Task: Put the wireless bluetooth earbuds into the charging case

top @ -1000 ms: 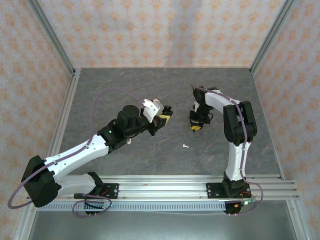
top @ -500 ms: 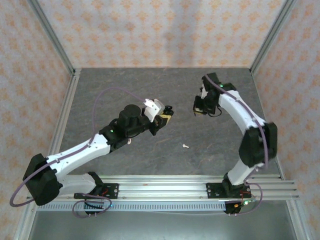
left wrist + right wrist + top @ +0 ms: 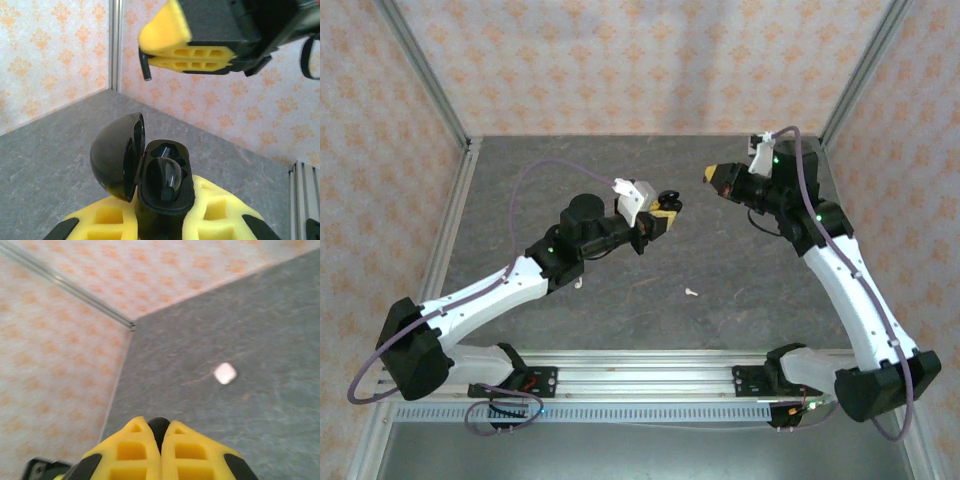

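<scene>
The charging case [image 3: 181,196] I see is black, not white, and its rounded lid [image 3: 111,156] is swung open to the left. My left gripper [image 3: 162,216] is shut on the case body and holds it upright above the table [image 3: 620,170]. One black earbud [image 3: 168,176] sits in the case. In the top view the left gripper [image 3: 667,206] is at mid-table. My right gripper [image 3: 711,175] hovers just right of it and points at it. Its yellow fingers [image 3: 186,51] are shut on a second black earbud [image 3: 159,424], whose stem [image 3: 146,67] pokes out above the case.
A small white piece [image 3: 691,293] lies on the grey table in front of both grippers, and another white bit [image 3: 578,283] lies beside the left forearm. The right wrist view has a white rounded-square piece [image 3: 225,373] on the table. Patterned walls with metal posts [image 3: 428,95] enclose the table.
The right arm has lifted off the table and swung back and to the right; its gripper now points left toward the case. The left gripper moved slightly right and back with the case.
</scene>
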Action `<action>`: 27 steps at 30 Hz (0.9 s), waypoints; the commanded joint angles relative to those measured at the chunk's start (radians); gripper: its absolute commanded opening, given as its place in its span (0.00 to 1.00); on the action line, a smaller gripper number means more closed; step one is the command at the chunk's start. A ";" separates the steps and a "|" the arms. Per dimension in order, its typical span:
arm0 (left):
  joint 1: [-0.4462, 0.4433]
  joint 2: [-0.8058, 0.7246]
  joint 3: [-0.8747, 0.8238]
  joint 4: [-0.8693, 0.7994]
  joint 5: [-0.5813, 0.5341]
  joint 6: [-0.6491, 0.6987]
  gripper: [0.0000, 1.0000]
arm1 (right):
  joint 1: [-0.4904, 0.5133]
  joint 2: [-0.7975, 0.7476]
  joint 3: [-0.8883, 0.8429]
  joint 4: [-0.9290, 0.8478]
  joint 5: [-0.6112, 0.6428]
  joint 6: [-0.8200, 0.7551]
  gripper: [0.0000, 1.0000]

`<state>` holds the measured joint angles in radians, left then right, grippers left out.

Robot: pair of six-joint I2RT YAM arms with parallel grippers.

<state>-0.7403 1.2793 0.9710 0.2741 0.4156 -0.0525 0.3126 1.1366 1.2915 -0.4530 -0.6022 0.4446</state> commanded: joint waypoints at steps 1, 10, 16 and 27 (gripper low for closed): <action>-0.011 0.002 0.031 0.068 0.024 -0.032 0.00 | 0.041 -0.057 -0.033 0.148 -0.059 0.016 0.07; -0.011 -0.022 0.001 0.081 0.018 -0.057 0.00 | 0.159 -0.097 -0.069 0.174 -0.060 -0.071 0.08; -0.011 -0.038 -0.015 0.093 0.008 -0.068 0.00 | 0.192 -0.104 -0.082 0.131 -0.041 -0.126 0.08; -0.013 -0.047 -0.017 0.094 0.005 -0.072 0.00 | 0.196 -0.104 -0.109 0.102 -0.035 -0.161 0.08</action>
<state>-0.7403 1.2629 0.9604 0.3210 0.4191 -0.1085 0.5014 1.0515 1.1976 -0.3450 -0.6460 0.3119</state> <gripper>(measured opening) 0.175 0.079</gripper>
